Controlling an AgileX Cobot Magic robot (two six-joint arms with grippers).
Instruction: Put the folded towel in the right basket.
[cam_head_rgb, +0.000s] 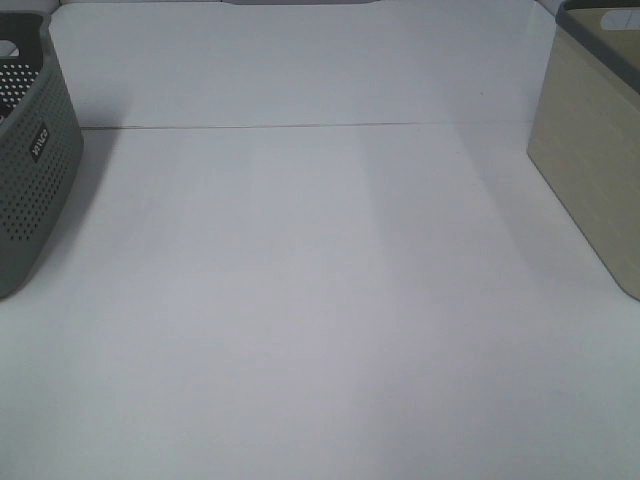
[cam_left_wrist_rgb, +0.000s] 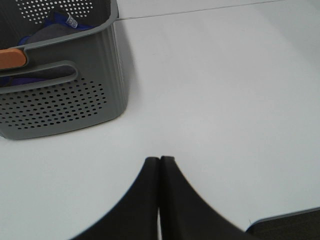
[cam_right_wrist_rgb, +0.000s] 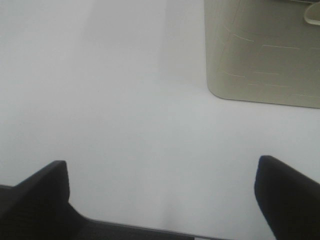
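The right basket (cam_head_rgb: 600, 170) is beige with a dark rim and stands at the table's right edge; it also shows in the right wrist view (cam_right_wrist_rgb: 265, 55). No folded towel lies on the table in any view. The grey perforated left basket (cam_head_rgb: 30, 160) stands at the left edge; in the left wrist view (cam_left_wrist_rgb: 60, 95) it holds blue and grey cloth (cam_left_wrist_rgb: 55, 27), not clearly a folded towel. My left gripper (cam_left_wrist_rgb: 160, 162) is shut and empty above the table near that basket. My right gripper (cam_right_wrist_rgb: 162, 172) is open and empty above the table, short of the beige basket. Neither gripper shows in the exterior view.
The white table (cam_head_rgb: 320, 300) spreads between the two baskets, with a thin seam line (cam_head_rgb: 300, 127) across its back. An orange piece (cam_left_wrist_rgb: 11, 58) sits on the grey basket's rim.
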